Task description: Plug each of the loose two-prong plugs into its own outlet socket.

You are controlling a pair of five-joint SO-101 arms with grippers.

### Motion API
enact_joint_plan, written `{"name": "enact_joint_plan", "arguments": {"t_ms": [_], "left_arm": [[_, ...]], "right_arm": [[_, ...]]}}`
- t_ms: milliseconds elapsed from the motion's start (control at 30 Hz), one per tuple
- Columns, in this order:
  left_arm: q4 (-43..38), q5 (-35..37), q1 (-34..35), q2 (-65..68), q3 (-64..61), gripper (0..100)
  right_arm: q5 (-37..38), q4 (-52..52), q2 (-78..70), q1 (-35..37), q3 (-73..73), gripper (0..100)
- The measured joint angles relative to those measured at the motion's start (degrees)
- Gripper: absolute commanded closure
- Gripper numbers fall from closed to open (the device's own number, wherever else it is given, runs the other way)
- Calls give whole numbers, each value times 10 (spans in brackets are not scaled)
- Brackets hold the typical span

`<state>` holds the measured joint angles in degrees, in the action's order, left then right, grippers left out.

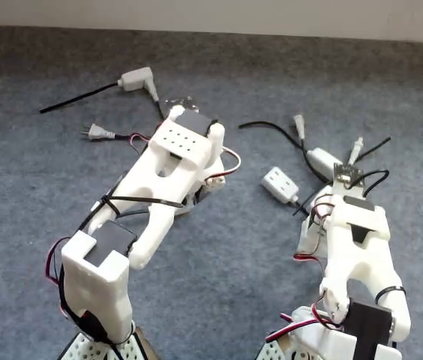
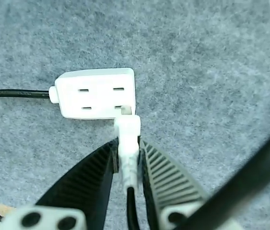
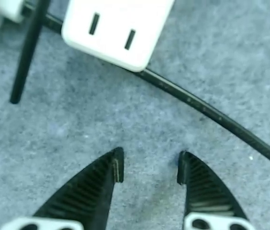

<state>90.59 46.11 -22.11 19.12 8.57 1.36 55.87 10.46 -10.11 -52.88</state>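
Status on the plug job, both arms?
Left tool shut on white two-prong plug, prongs at corner slot of white plastic outlet block. Right tool open over grey carpet. Black cord lies ahead of it.

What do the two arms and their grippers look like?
Both are white plastic with black motor blocks. The left arm has a panel of small holes and red, black and white wires; the right arm, black cables. Left gripper and right gripper have black ribbed, tapering fingers.
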Motion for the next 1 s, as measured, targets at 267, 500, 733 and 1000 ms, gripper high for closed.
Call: {"name": "enact_joint_plan", "arguments": {"t_ms": [267, 500, 733, 1000], "left_arm": [[-1, 0, 42, 0, 0, 993], [-9, 0, 40, 0, 0, 993], [-22, 0, 40, 0, 0, 993], [-22, 0, 27, 0, -4, 993]], "right_arm": [[0, 0, 0, 0, 0, 815], [0, 0, 0, 0, 0, 815], [0, 0, 0, 0, 0, 815], [0, 0, 0, 0, 0, 815]]}}
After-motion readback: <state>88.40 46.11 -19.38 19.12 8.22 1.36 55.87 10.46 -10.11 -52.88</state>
